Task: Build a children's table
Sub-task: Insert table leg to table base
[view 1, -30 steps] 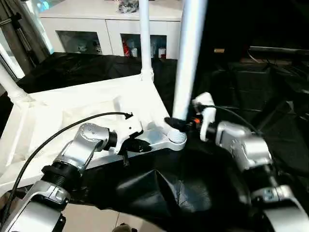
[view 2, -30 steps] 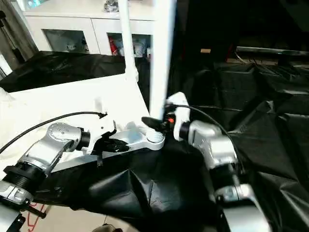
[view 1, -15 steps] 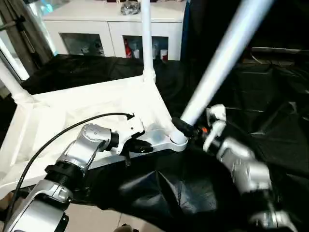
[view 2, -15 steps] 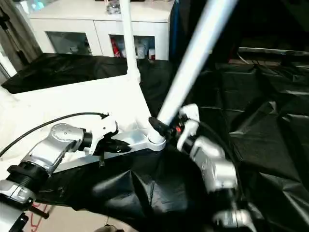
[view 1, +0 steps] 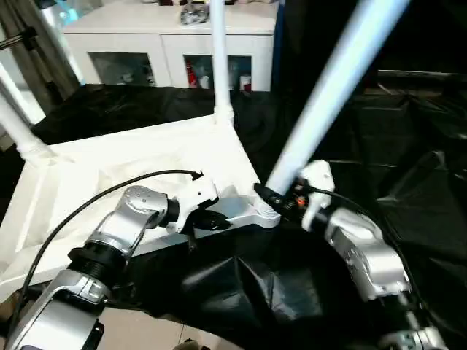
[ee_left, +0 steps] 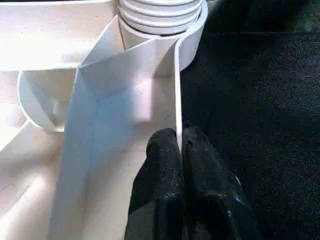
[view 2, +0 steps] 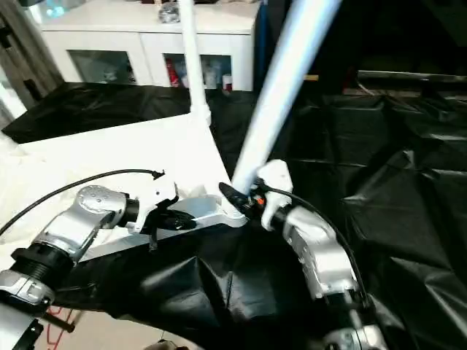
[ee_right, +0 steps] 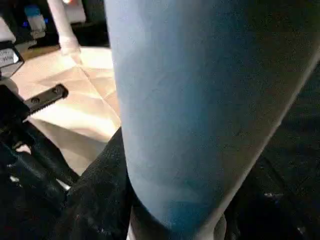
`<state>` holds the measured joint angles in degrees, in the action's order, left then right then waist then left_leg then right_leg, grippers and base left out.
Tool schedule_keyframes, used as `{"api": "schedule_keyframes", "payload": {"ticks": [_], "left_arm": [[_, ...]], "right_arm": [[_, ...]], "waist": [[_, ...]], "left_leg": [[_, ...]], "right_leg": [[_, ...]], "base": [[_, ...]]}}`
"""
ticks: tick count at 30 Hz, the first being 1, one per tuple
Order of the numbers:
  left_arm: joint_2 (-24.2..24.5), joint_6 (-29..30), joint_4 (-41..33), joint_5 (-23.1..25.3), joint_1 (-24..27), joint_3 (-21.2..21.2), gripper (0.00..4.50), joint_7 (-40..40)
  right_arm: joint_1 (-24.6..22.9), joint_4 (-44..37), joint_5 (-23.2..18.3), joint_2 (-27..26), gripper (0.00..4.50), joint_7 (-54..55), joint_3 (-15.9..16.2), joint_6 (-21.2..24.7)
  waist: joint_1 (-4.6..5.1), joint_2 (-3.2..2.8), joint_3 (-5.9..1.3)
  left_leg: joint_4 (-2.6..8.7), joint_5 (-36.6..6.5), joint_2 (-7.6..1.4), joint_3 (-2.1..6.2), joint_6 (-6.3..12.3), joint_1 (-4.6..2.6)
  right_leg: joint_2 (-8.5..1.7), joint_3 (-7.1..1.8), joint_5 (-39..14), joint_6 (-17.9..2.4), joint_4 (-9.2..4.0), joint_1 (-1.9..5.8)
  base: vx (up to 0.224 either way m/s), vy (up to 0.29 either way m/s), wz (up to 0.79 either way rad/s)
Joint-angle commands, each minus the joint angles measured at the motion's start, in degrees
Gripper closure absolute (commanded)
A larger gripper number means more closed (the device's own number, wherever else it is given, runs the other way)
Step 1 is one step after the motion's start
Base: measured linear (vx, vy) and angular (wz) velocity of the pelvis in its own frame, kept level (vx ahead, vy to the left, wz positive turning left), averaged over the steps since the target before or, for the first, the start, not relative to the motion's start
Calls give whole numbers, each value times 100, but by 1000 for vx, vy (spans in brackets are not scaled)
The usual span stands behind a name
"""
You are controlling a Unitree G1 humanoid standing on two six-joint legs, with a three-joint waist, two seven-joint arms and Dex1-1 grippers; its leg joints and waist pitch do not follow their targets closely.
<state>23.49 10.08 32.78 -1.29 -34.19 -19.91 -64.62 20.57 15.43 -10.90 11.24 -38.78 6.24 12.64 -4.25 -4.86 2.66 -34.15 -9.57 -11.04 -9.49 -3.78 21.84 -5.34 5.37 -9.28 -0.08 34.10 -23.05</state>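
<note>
Head views: children's table top (view 1: 146, 157) lies upside down on black sheeting (view 1: 408, 146), ribbed underside up. Two legs already stand in the far sockets (view 1: 219, 58); white cabinet (view 1: 168, 44) behind. Right tool (view 1: 281, 198) is clamped on the base of a third leg (view 1: 332, 95), foot at the near corner socket (view 1: 266, 213); the leg leans well off vertical toward the robot's right, so I'd say not seated yet. Left tool (view 1: 211, 219) pinches the rim beside that socket, presumably to stop the top sliding. Left wrist view: the fingers (ee_left: 165, 165) are closed on the thin rim wall (ee_left: 176, 90), one each side, which the head views don't resolve; ribbed collar (ee_left: 162, 12) sits just ahead. Right wrist view: the leg shaft between the jaws, left tool beyond.
</note>
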Motion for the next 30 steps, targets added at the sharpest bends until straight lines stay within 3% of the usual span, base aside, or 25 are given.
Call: {"api": "schedule_keyframes", "payload": {"ticks": [1,2,7,8,16,21,25,30], "left_arm": [[52,-73,-111,89,-153,24,450,4],[51,-67,-125,98,-148,13,450,-15],[66,-42,-162,103,-130,-7,450,-86],[75,-45,-160,110,-130,-15,450,-100],[118,-95,-212,101,-109,-61,450,-271],[115,-132,-282,82,-84,-82,450,-387],[155,-171,-435,91,-5,-154,450,-517],[227,-180,-638,70,94,-209,450,-670]], "right_arm": [[-90,280,201,12,259,-162,344,329],[7,363,233,80,259,-287,454,446],[135,553,332,260,259,-680,688,601],[211,701,388,313,259,-795,747,560],[628,1408,419,369,259,-1341,880,349],[857,1778,480,327,259,-1487,889,193],[993,2042,508,282,259,-1734,941,27],[1004,2143,577,304,259,-2061,1074,-247]], "waist": [[56,17,-299],[59,85,-307],[87,67,-302],[87,95,-310],[95,64,-318],[117,80,-305],[129,121,-290],[110,130,-315]], "left_leg": [[509,-2632,-150,110,-45,-126],[506,-2589,-151,106,-20,-129],[500,-2565,-157,97,-14,-126],[508,-2519,-160,103,-10,-105],[509,-2598,-170,98,-26,-114],[516,-2701,-171,104,-36,-128],[517,-2754,-167,112,-23,-135],[540,-2612,-193,101,0,-134]], "right_leg": [[-328,-228,-3179,-587,-598,166],[-334,-230,-3157,-610,-588,168],[-340,-244,-3166,-630,-594,158],[-339,-240,-3095,-645,-576,183],[-336,-246,-2859,-807,-549,187],[-333,-237,-2991,-810,-562,186],[-355,-230,-3343,-702,-592,184],[-340,-258,-2956,-825,-553,191]], "base": [[0,0,0],[0,0,0],[0,0,0],[0,0,0],[0,0,0],[0,0,0],[0,0,0],[0,0,0]]}}
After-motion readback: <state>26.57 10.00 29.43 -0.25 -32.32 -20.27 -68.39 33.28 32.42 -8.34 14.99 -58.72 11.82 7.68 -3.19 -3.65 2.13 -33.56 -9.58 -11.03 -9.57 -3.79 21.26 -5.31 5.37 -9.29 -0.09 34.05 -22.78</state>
